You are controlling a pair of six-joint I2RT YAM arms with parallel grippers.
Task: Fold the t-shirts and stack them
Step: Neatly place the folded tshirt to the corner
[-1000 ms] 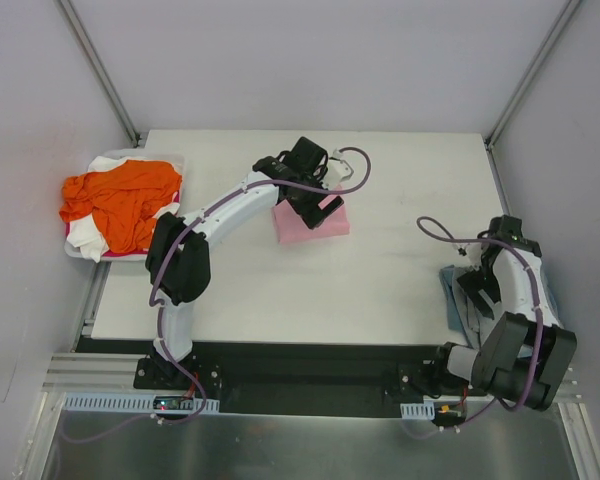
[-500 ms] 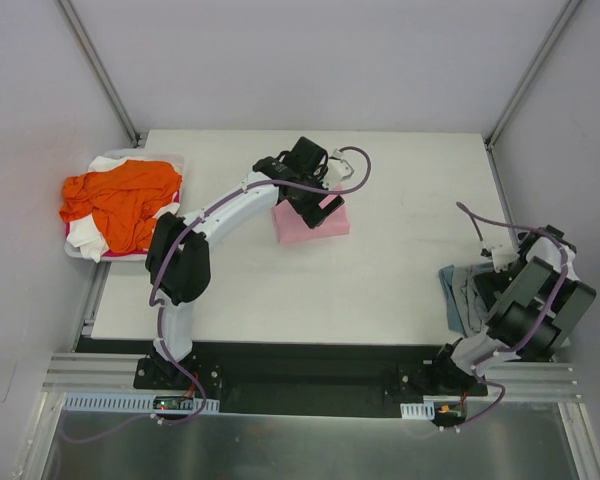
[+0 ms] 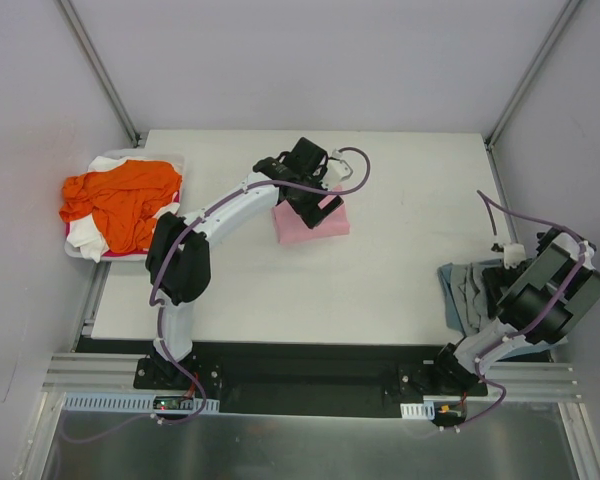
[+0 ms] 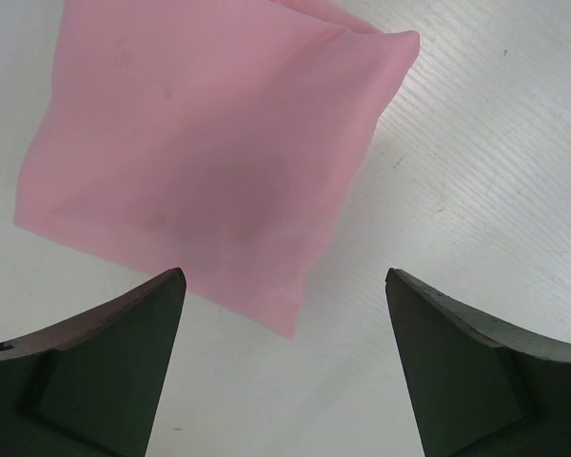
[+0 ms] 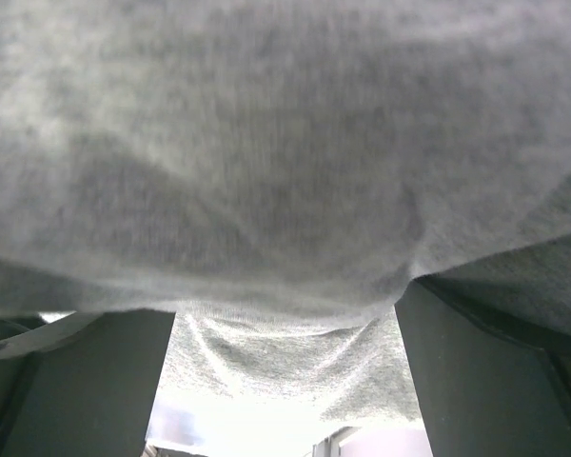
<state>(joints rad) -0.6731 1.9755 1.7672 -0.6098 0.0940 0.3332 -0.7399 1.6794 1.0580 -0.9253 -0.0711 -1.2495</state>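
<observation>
A folded light pink t-shirt [image 3: 318,224] lies flat mid-table. My left gripper [image 3: 310,190] hovers over its middle, open, nothing between the fingers; in the left wrist view the pink t-shirt [image 4: 200,162] fills the upper left, above the gripper [image 4: 284,276]. A crumpled grey-blue t-shirt [image 3: 465,295] sits at the table's right edge, with my right arm [image 3: 545,285] bent over it. In the right wrist view the grey fabric [image 5: 285,143] hangs close across the open right gripper [image 5: 285,314], covering its fingertips. An orange t-shirt [image 3: 120,200] lies piled on a white one [image 3: 92,240].
The orange and white shirts rest in a white tray [image 3: 172,157] at the table's left edge. Metal frame posts [image 3: 100,70] rise at the back corners. Bare white tabletop [image 3: 400,190] lies between the pink shirt and the grey-blue one.
My right arm has swung outward to the right and turned over the grey-blue shirt at the table's edge. The left arm and the pink shirt have not moved.
</observation>
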